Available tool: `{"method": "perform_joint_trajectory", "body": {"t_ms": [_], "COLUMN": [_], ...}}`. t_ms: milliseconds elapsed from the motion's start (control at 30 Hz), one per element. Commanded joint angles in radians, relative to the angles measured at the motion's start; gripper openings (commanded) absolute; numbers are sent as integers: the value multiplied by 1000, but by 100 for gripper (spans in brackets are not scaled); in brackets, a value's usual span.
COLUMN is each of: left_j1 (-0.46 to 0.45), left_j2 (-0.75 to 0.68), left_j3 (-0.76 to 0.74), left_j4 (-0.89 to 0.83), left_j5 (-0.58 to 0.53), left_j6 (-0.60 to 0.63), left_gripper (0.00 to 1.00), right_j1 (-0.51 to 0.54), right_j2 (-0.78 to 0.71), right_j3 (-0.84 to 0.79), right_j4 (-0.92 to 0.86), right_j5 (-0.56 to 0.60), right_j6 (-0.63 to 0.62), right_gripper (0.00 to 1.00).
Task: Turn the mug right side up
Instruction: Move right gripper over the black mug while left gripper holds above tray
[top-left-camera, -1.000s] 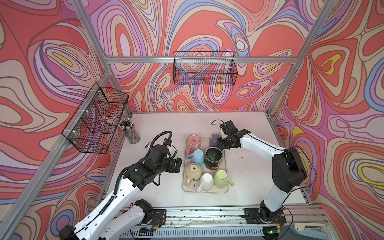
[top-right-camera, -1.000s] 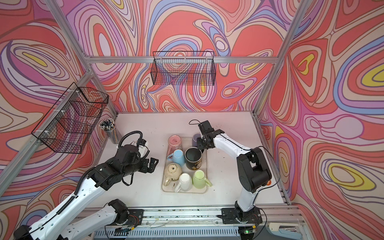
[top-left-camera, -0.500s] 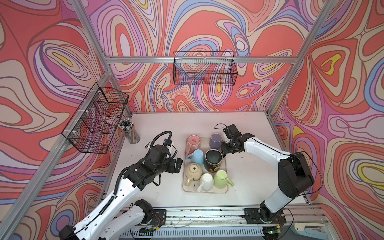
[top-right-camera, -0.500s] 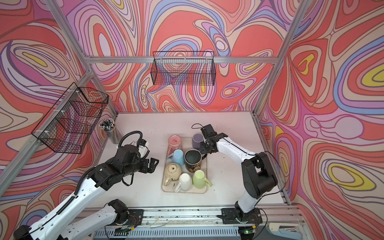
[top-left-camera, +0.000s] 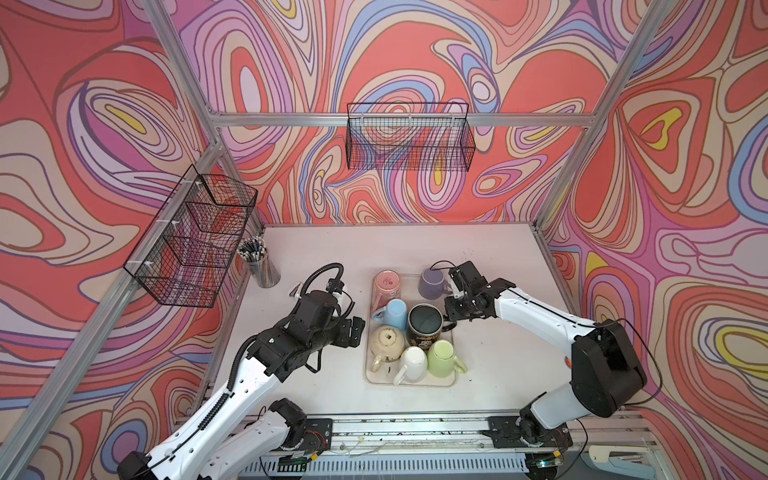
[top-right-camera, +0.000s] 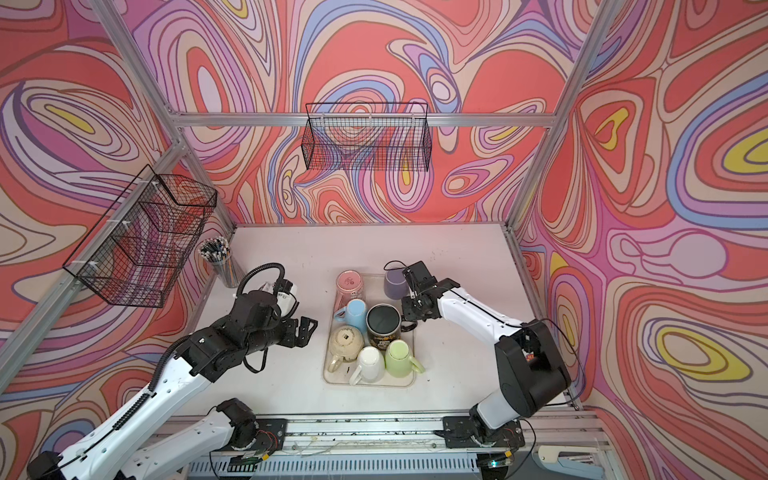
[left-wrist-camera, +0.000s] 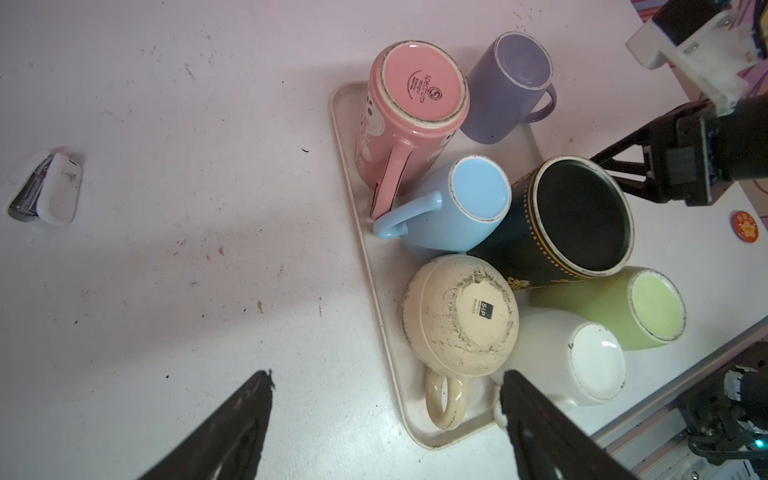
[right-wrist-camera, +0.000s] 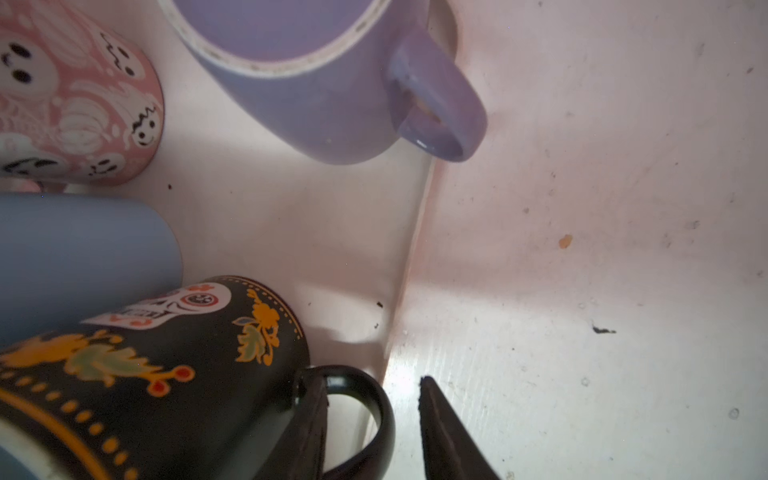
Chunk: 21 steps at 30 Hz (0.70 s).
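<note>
A black mug (top-left-camera: 424, 324) (top-right-camera: 383, 324) with orange flowers and a skull stands bottom-up in the middle of the beige tray (top-left-camera: 409, 383). Its handle (right-wrist-camera: 380, 415) points right, over the tray's edge. My right gripper (top-left-camera: 452, 312) (right-wrist-camera: 368, 380) is open and straddles that handle. One finger (right-wrist-camera: 309, 419) is inside the loop, the other finger (right-wrist-camera: 442, 428) is outside, with a gap to the handle. My left gripper (top-left-camera: 357, 330) (left-wrist-camera: 385, 374) is open and empty, well above the table just left of the tray, beside the cream mug (left-wrist-camera: 461, 311).
Several other mugs stand bottom-up on the tray: pink (top-left-camera: 387, 284), purple (top-left-camera: 432, 282), blue (top-left-camera: 395, 313), cream, white (top-left-camera: 412, 363) and green (top-left-camera: 441, 357). The black mug touches the blue and green ones. A pencil cup (top-left-camera: 259, 266) and a small white object (left-wrist-camera: 50, 191) lie at the left.
My right gripper has moved from beside the purple mug toward the front, down to the black mug's handle, and its fingers have narrowed slightly. The left arm has stayed put.
</note>
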Motion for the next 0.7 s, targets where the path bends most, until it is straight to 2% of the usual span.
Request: {"method": "perform_joint_trajectory", "body": {"t_ms": [0,167,400,667], "left_j1": [-3,-6,-7,-7], "left_j2": [-16,-21,-21,-16], "left_j3": [-10,-13,-14,-12], "left_j4": [3,4,6,9], "left_j5": [2,0,5,22], "left_j6": [-10,-12,-12,-8], "left_gripper": [89,89,89,89], "right_j1": [27,44,44,44], "right_j2": [-29,-45,-99,-135], "right_j3": [-20,-8,52,93], "right_j4": [-29,-57,-153,-256], "right_j5": [35,61,101,4], "right_j6": [22,20,-45,-146], "right_gripper": [38,38,40,44]}}
